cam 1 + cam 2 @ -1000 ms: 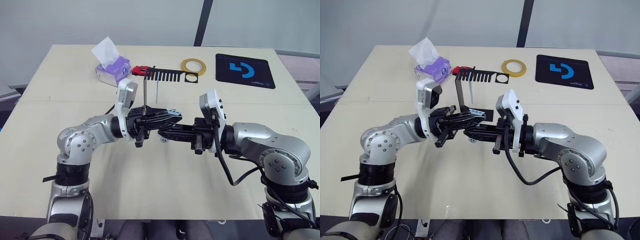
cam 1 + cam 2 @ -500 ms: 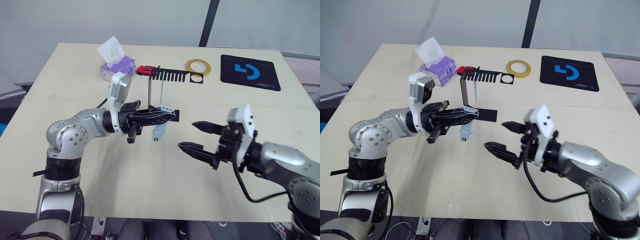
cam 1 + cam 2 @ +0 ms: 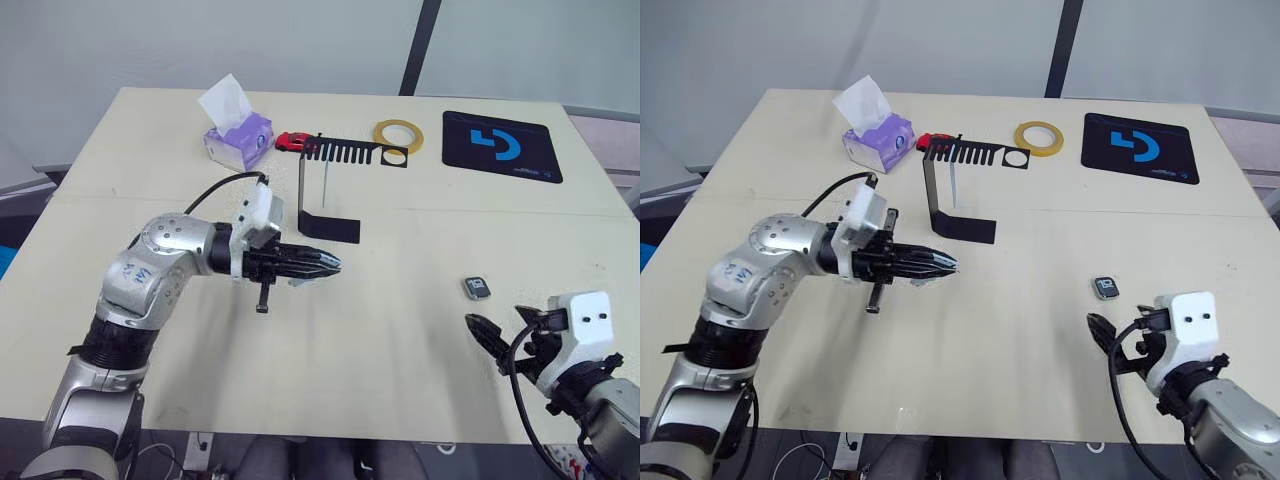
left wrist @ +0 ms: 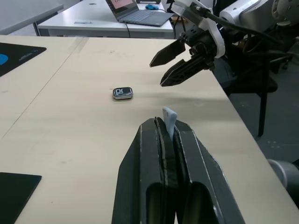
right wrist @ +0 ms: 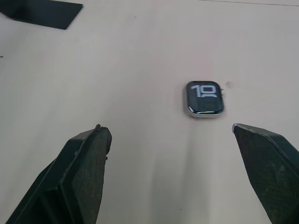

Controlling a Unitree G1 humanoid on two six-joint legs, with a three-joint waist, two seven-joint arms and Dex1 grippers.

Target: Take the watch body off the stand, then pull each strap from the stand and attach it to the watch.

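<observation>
Strap in hand, watch body down

Watch body [image 3: 477,288] lies face up on the worktop [image 3: 400,340], off the stand [image 3: 330,190], just ahead of the right gripper [image 5: 177,154], whose fingers are spread wide, likely for pickup. Left gripper [image 4: 169,140] pinches one strap [image 4: 168,119], its tip poking forward, ready for joining. Another strap [image 3: 326,185] hangs on the stand.
</observation>
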